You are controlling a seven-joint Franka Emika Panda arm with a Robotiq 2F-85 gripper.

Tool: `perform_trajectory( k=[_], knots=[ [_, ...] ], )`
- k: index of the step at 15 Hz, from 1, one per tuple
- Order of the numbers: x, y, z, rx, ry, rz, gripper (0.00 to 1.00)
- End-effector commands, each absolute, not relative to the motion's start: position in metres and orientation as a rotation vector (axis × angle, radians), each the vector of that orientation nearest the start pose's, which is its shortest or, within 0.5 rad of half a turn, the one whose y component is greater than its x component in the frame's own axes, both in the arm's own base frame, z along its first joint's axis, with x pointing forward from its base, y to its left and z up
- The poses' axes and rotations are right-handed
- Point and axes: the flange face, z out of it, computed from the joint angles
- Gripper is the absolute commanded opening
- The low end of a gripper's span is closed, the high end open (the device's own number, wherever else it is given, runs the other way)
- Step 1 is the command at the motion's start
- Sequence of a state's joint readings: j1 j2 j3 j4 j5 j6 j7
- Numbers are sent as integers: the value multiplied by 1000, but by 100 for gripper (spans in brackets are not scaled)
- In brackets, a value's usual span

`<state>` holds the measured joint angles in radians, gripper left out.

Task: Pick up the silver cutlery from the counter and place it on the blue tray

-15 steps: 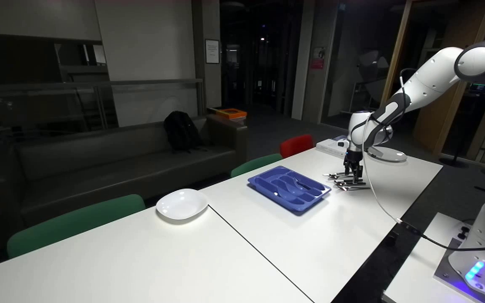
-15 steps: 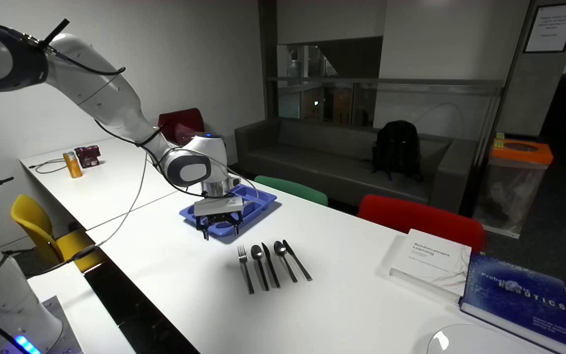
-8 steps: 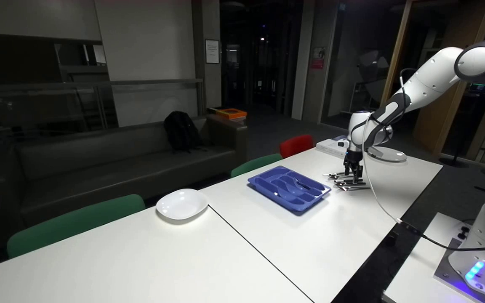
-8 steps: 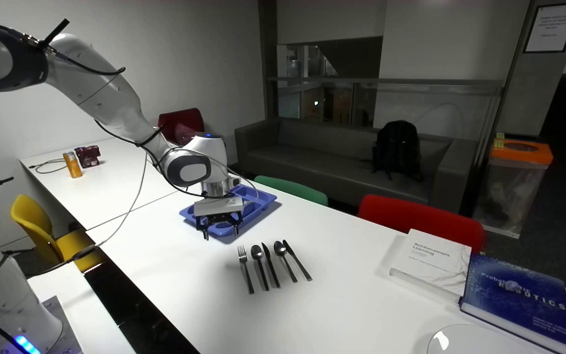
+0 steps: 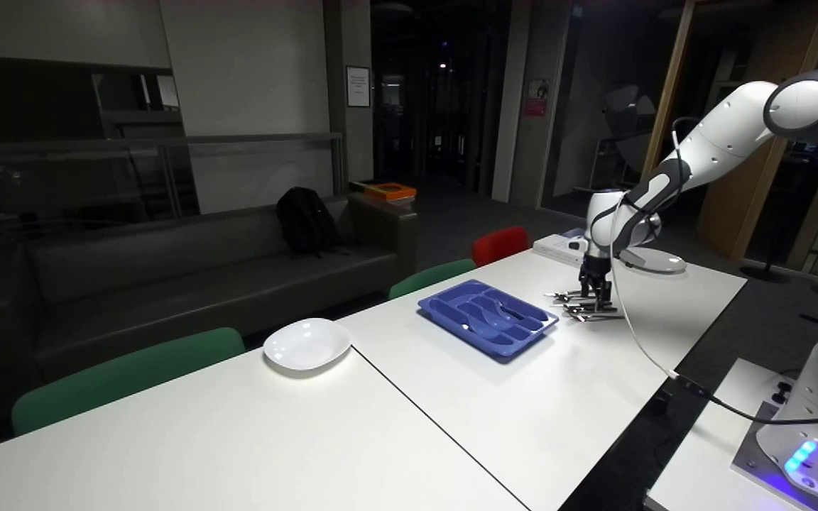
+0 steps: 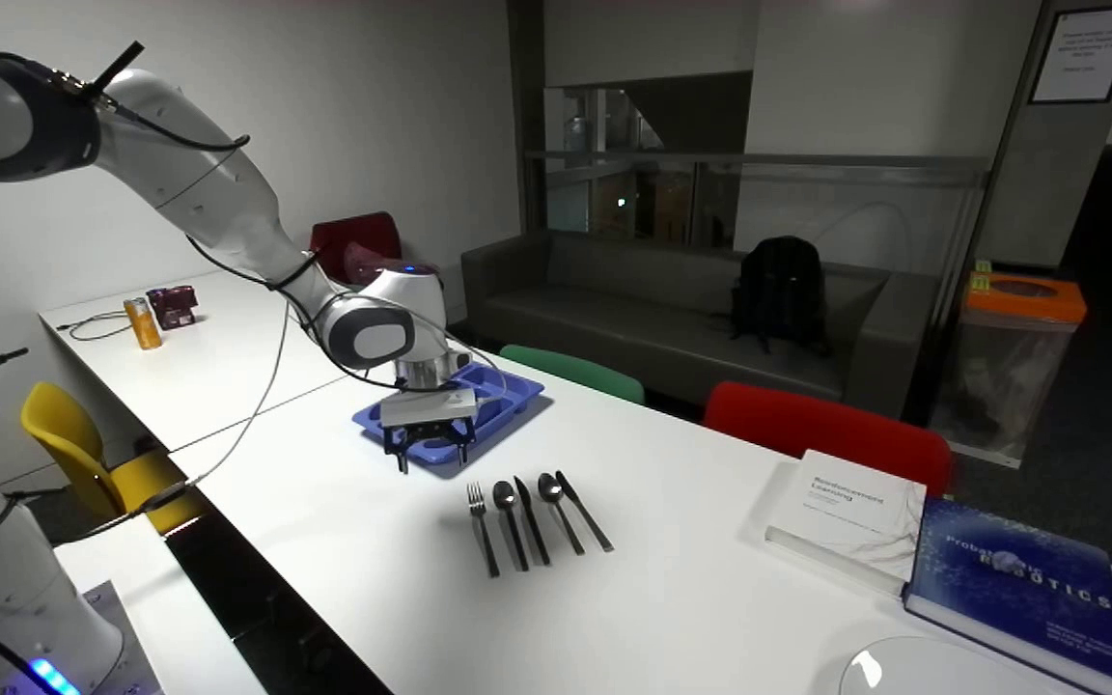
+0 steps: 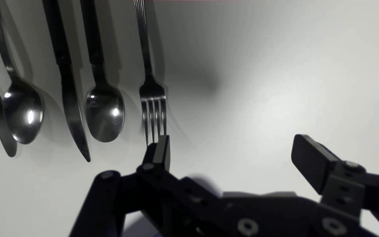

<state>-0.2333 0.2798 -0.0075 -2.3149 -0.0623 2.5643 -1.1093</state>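
Observation:
The silver cutlery lies in a loose row on the white counter: a fork, two spoons, one of them a dark-handled spoon, and two knives, one a dark-handled knife. My gripper points down above the counter, jaws wide apart with nothing between them. In the wrist view its left finger overlaps the tips of the fork's tines; whether they touch cannot be told. The blue tray sits beside the cutlery, partly hidden behind the gripper in an exterior view. A thin dark shape in the tray is unclear.
A white plate stands beyond the tray, near a seam. At the opposite end lie a white book, a blue book and a pale round object. A cable hangs from the arm across the counter. Chairs line the edge.
The arm and gripper have sunk very slightly within the last half second. Cutlery and tray lie as before, and the jaws are unchanged.

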Motion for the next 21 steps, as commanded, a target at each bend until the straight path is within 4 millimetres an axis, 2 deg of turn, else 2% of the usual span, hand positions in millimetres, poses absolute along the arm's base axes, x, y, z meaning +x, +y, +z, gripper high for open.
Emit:
perform_trajectory(
  k=[1, 14, 21],
  knots=[
    [507, -129, 220, -2827, -1397, 83, 100],
    [499, -151, 221, -2832, -1450, 147, 100],
    [492, -166, 215, -2772, -1599, 138, 100]
  ],
)
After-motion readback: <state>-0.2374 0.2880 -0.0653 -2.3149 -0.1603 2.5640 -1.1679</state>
